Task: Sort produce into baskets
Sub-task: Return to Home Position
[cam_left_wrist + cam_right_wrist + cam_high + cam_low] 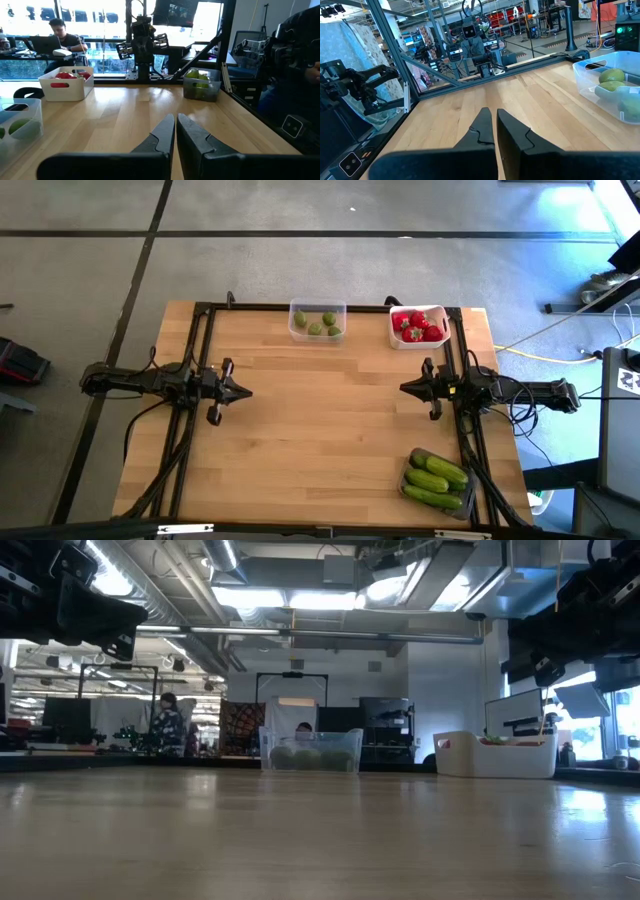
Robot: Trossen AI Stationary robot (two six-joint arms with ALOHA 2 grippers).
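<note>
All the produce lies in baskets on the wooden surface (320,420). The small round olive-green fruits (321,323) fill the clear plastic basket (317,307), which stands at the far edge of the surface near its middle. Just to the right of the clear basket along that same edge, but apart from it, is the white basket (419,340) holding the red strawberry-like pieces (418,326). The bumpy green cucumbers (435,478) lie side by side in the dark grey basket (409,479), well away from the clear basket at the near right corner of the surface.

The left gripper (243,391) hovers over the surface to the left of and nearer than the clear basket, its jaws closed together and holding nothing; the left wrist view shows its two dark fingers (160,137) meeting over bare wood. The right gripper (405,388) hovers to the right of and nearer than the clear basket, below the white one, facing the left gripper across the open middle. Its jaws are also closed and empty, the fingers (482,129) pressed side by side.

A black metal frame (203,360) runs along the edges of the surface behind the clear basket and down both sides. In the room beyond the clear basket, a person (166,727) stands among desks and another person (62,37) sits at a laptop.
</note>
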